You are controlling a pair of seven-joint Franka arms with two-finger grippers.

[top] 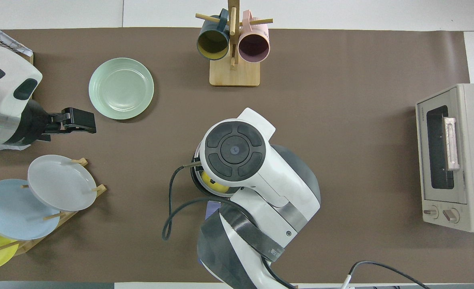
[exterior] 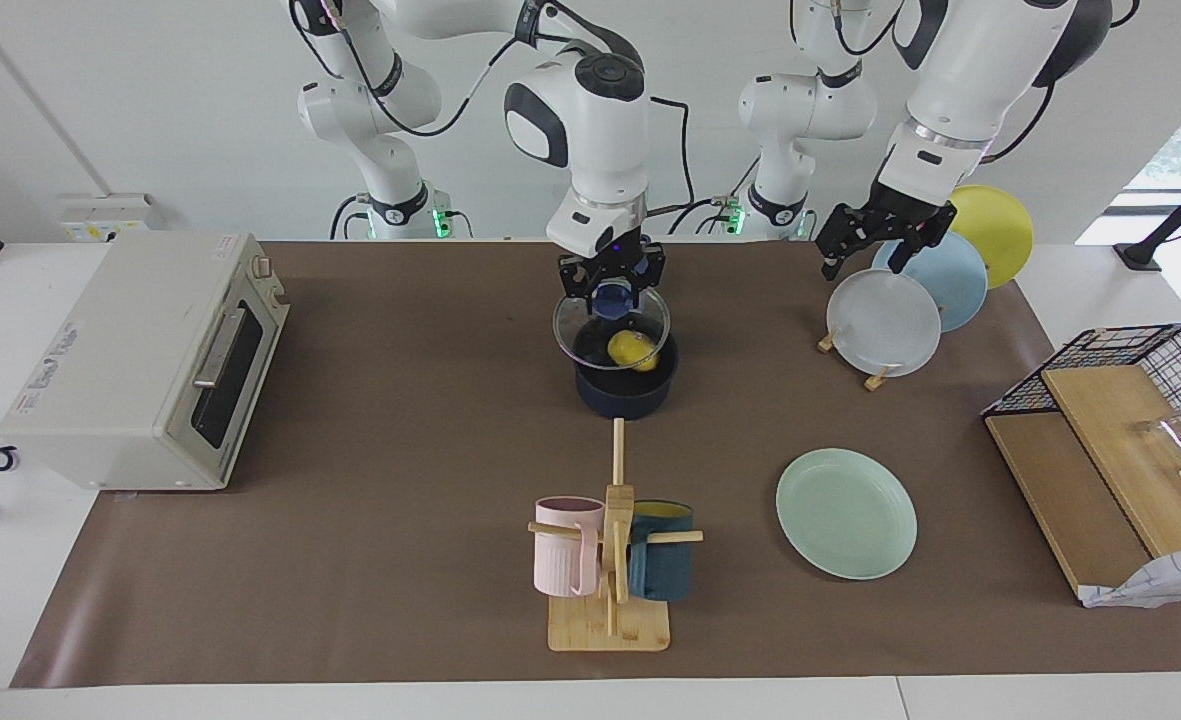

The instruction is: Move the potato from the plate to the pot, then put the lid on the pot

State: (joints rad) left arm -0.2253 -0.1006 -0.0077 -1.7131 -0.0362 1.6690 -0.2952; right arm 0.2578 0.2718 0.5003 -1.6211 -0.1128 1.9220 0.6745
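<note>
A brown mat covers the white table (exterior: 430,420). On it stands the small dark navy pot (exterior: 626,392), and the bright yellow oval potato (exterior: 631,351) lies inside it. The round clear glass lid with the blue knob (exterior: 611,330) hangs tilted over the pot; the right gripper (exterior: 611,287) has its jaws clamped on the knob. The pale mint-green round plate (exterior: 846,513) lies bare toward the left arm's end. The left gripper (exterior: 883,240), jaws apart, hangs over the mat between the rack of upright plates (exterior: 884,322) and the mint-green plate. A wooden mug stand (exterior: 609,570) is farther from the robots than the pot.
</note>
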